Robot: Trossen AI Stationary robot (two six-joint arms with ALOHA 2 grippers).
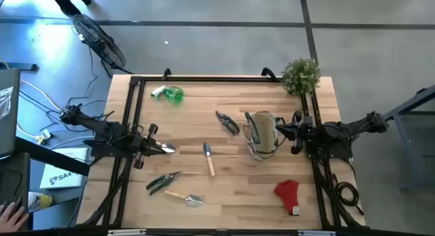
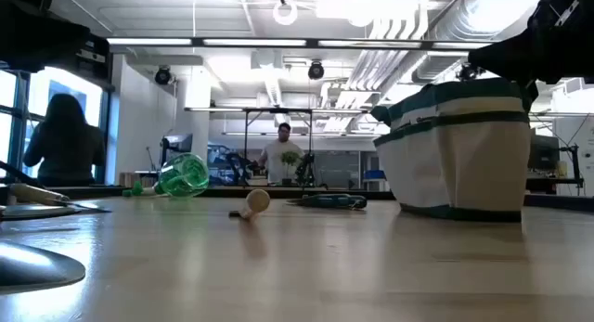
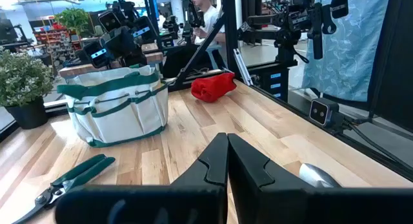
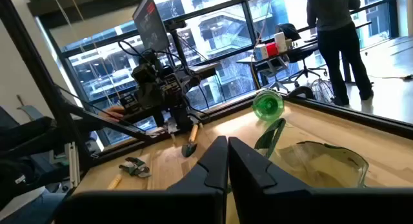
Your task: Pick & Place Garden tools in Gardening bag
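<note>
Almost nothing was done yet — every garden tool in view lay out on the wooden table [image 1: 224, 192], and none could be seen in the bag.

The gardening bag [image 1: 261, 135] stood on the table's right side, just in front of the right gripper [image 1: 280, 132]. That gripper's two fingers were pressed together with nothing between them, and it hung right at the bag's open rim. Whether it touched the cloth could not be told.

The left gripper [image 1: 151, 146] sat at the left side of the table. Its fingers were squeezed together too. A shiny trowel blade [image 1: 166, 149] showed just at its tip, but the wrist view showed no tool between the fingers, so it did not look held.

Here is what was left to pick up. The green spray bottle [image 1: 170, 94] lay at the far left. The dark-handled shears [image 1: 228, 122] lay just left of the bag. A small wooden-handled trowel [image 1: 209, 158] lay in the middle. The green-handled shears [image 1: 163, 182] and another wooden-handled trowel [image 1: 185, 197] lay close together at the near edge. The red glove [image 1: 289, 194] lay near the front right corner.

A bushy plant [image 1: 300, 75] stood at the far right corner — it was not one of the tools.

So all the packing seemed to be left to do.
</note>
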